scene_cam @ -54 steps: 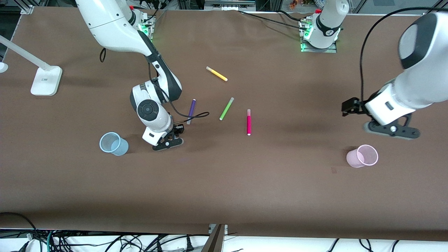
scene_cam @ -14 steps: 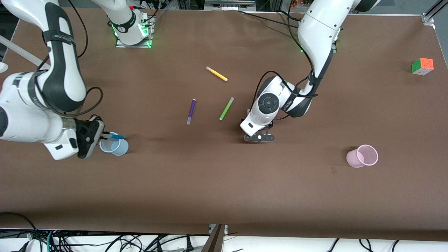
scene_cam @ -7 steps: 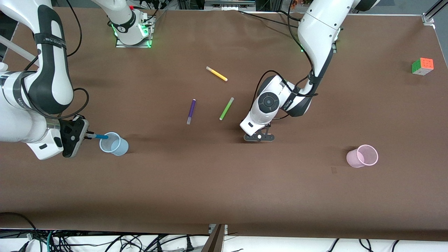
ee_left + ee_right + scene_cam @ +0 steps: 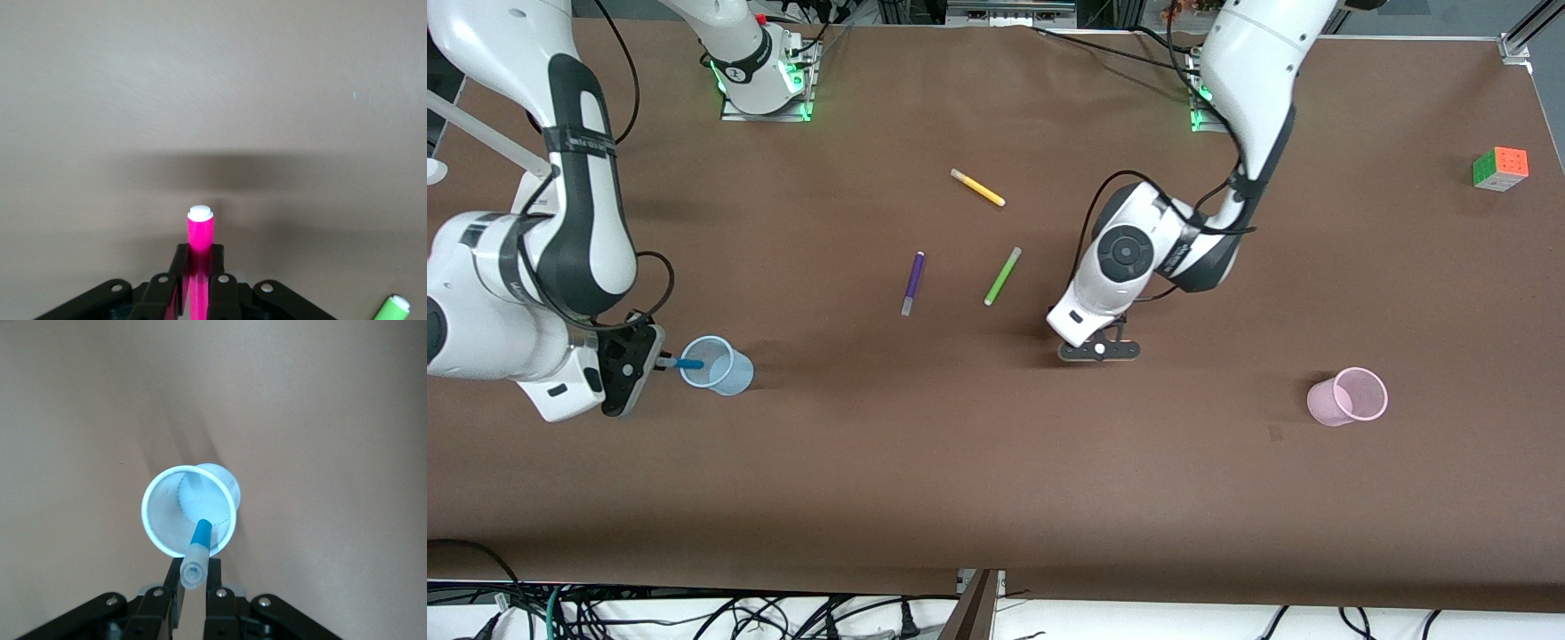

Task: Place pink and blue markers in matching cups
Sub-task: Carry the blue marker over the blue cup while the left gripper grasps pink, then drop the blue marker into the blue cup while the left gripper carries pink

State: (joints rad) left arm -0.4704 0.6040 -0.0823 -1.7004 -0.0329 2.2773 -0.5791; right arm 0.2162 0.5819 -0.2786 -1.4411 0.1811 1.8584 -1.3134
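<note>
Nearest the front camera, the pink cup [image 4: 1349, 396] is seen standing upright toward the left arm's end of the table, well apart from both grippers. At the right arm's end, the blue marker [image 4: 689, 363] is clamped between the fingers of the right gripper [image 4: 660, 361] and is held tilted over the rim of the blue cup [image 4: 715, 366], its blue end inside the mouth. Farther in, the pink marker [image 4: 200, 235] is gripped by the left gripper [image 4: 1100, 348], low over bare table. The green pen [image 4: 1002, 276], purple pen [image 4: 912, 283], yellow pen [image 4: 977, 188] and a colour cube [image 4: 1500, 168] are left lying farther back.
</note>
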